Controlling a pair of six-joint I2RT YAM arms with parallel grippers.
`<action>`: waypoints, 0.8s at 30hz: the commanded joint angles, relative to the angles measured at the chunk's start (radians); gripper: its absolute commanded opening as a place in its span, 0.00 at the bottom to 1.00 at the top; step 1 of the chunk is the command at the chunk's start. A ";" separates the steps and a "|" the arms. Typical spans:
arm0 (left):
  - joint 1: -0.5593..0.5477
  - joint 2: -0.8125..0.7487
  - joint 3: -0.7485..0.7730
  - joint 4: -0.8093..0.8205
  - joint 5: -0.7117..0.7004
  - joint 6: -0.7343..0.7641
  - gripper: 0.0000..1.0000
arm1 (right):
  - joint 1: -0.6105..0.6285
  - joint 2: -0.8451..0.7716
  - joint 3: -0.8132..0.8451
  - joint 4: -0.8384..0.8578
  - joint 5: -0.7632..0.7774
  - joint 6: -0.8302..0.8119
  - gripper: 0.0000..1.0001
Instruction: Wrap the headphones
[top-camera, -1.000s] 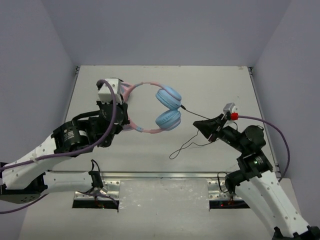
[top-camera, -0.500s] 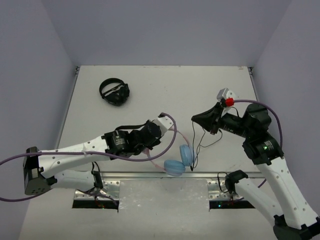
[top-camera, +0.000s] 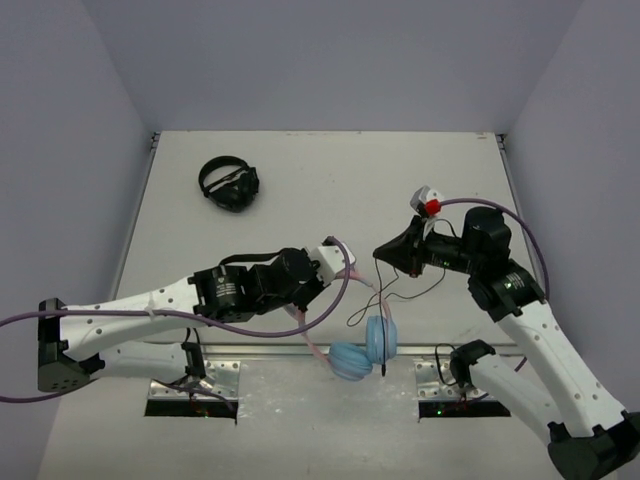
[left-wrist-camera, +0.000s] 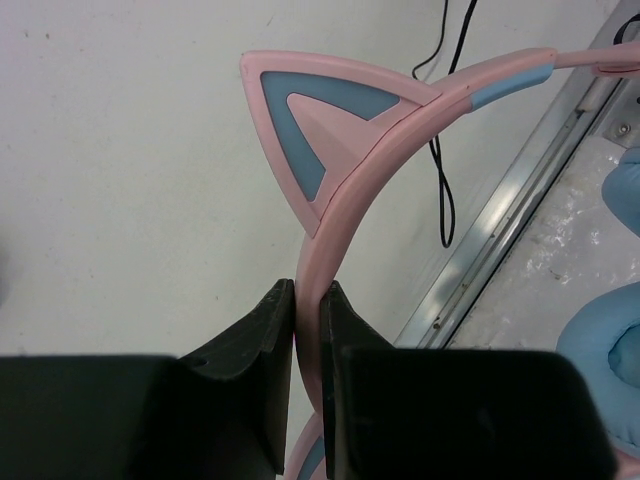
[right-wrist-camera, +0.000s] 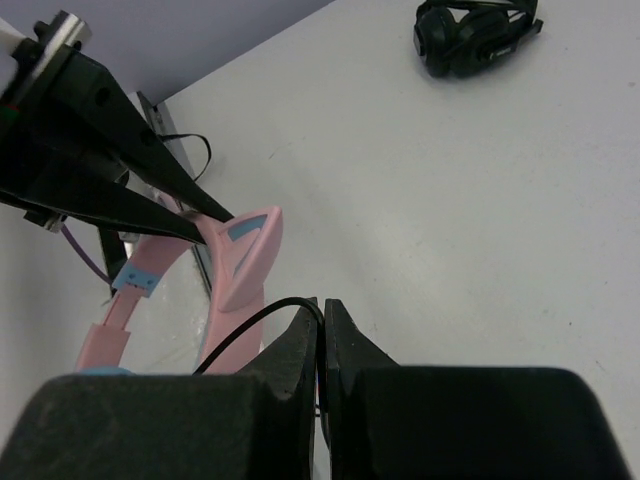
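The headphones (top-camera: 366, 343) hang at the table's near edge, their two light-blue ear cups (top-camera: 350, 360) over the metal rail. My left gripper (top-camera: 352, 270) is shut on the pink headband (left-wrist-camera: 345, 215), just below a cat ear (left-wrist-camera: 318, 130). My right gripper (top-camera: 381, 251) is shut on the thin black cable (right-wrist-camera: 248, 326), which curves out of the left side of its tips (right-wrist-camera: 320, 304). The cable (top-camera: 386, 305) drops from there towards the ear cups, with a slack loop (top-camera: 425, 285) lying on the table. The right wrist view shows the headband (right-wrist-camera: 235, 280) right beside my right gripper.
All-black headphones (top-camera: 229, 184) lie at the back left of the table, also in the right wrist view as black headphones (right-wrist-camera: 476, 35). A metal rail (left-wrist-camera: 520, 195) runs along the near edge. Grey walls close in three sides.
The left gripper has brought the headphones from over the middle of the table to the near edge. The right gripper has moved left with the cable, closer to the headband.
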 joint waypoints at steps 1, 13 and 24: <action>-0.013 -0.040 0.067 0.092 0.046 -0.002 0.00 | 0.043 0.038 0.014 0.038 0.070 -0.010 0.01; -0.013 -0.194 0.067 0.166 0.034 -0.024 0.00 | 0.094 0.078 -0.070 0.154 0.165 0.033 0.01; -0.013 -0.288 0.164 0.250 -0.153 -0.232 0.00 | 0.094 0.161 -0.047 0.415 -0.008 0.203 0.13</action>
